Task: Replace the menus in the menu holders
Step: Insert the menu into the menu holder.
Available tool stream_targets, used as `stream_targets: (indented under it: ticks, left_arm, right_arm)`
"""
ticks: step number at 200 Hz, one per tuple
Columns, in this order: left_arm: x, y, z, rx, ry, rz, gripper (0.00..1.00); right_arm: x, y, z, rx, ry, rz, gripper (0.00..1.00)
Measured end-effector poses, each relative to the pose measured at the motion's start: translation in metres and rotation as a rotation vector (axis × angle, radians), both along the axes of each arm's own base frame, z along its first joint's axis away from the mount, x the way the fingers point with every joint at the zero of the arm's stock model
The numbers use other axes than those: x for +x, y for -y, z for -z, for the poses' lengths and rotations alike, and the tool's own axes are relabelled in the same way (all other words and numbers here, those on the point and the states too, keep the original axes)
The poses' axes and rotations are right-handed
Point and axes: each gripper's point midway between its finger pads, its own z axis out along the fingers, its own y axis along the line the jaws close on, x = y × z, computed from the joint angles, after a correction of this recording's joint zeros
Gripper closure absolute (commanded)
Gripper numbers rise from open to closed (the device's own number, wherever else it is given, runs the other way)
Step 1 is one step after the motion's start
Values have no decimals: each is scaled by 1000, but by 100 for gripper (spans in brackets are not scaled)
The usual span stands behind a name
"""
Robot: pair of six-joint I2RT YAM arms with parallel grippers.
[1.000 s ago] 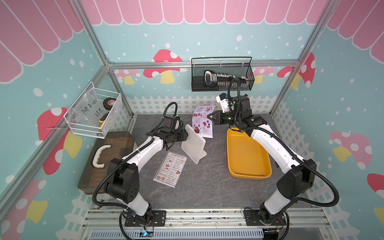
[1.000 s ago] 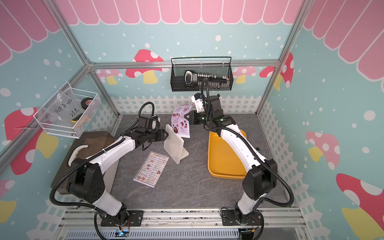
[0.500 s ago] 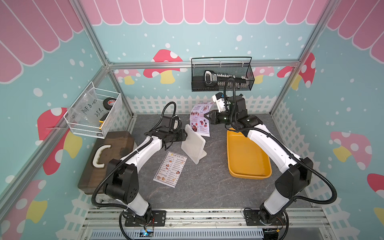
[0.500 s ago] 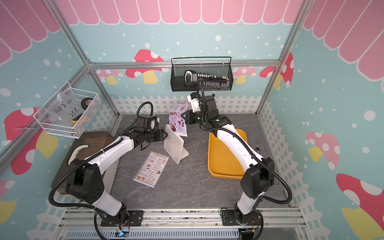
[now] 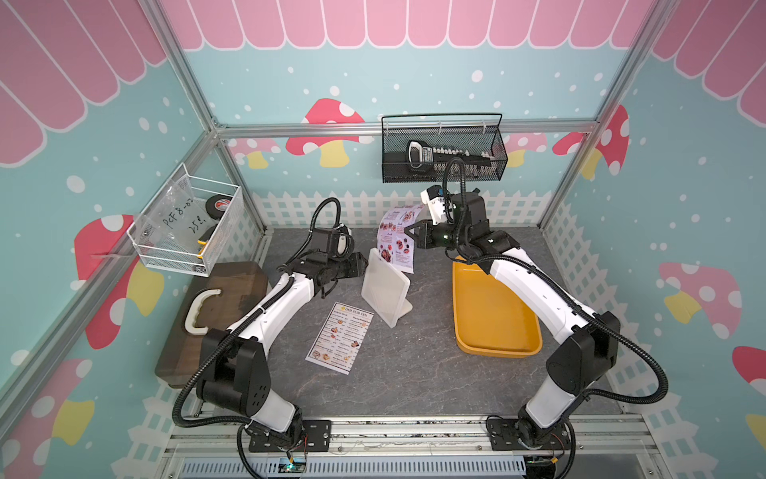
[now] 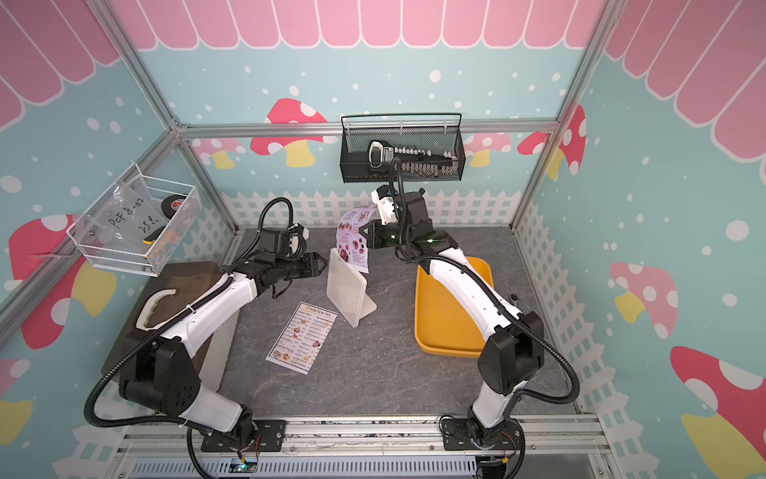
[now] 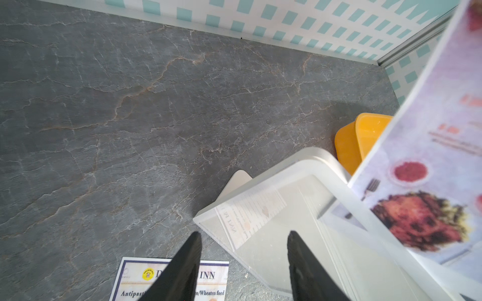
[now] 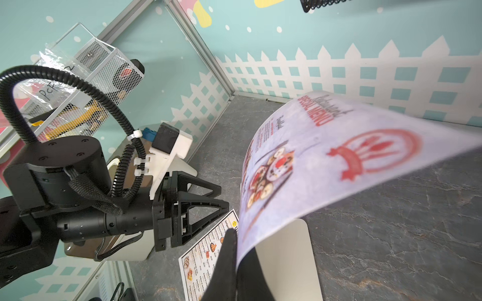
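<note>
Above the menu holder (image 5: pixel 385 286), well clear of its top rim, the right gripper (image 5: pixel 408 233) is clamped tight on one side edge of the SPECIAL MENU sheet (image 5: pixel 397 238). Paper hangs roughly upright, top curling over. Right wrist view confirms the pinch: black fingers (image 8: pixel 223 265) closed on the sheet's edge.

Sheet's lower cnr meets the holder's top rim. The left wrist view shows print thru the frosted plastic there, but in the slot or just behind it? Can't tell.

On the holder's opposite side, the left gripper (image 5: pixel 364 266) sits level w/ the upper edge. Jaws apart, tips just beside the frame; touching or not, can't tell.

Holder itself stands upright on its angled foot.

DIM SUM INN menu (image 5: pixel 340 338) lies flat on the tabletop (image 5: pixel 414 373) just in front of the holder, twd the arm bases, not touching it. Yellow tray (image 5: pixel 493 327) lies beside the holder on the right arm's side, a gap btwn them.
</note>
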Motion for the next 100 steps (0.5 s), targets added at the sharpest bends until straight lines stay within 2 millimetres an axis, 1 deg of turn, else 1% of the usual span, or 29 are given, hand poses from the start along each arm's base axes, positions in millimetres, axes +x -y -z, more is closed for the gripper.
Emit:
stream_targets:
  ticks: [52,100]
  left_arm:
    - [0,-2,-1,-4,1,-4,46]
    - [1,-3,-1,-4,0,-8,46]
  right_arm:
    - [-2,-9,1,-1,13,-18,97]
    - [-1,-9,8,-13,7,-13,97]
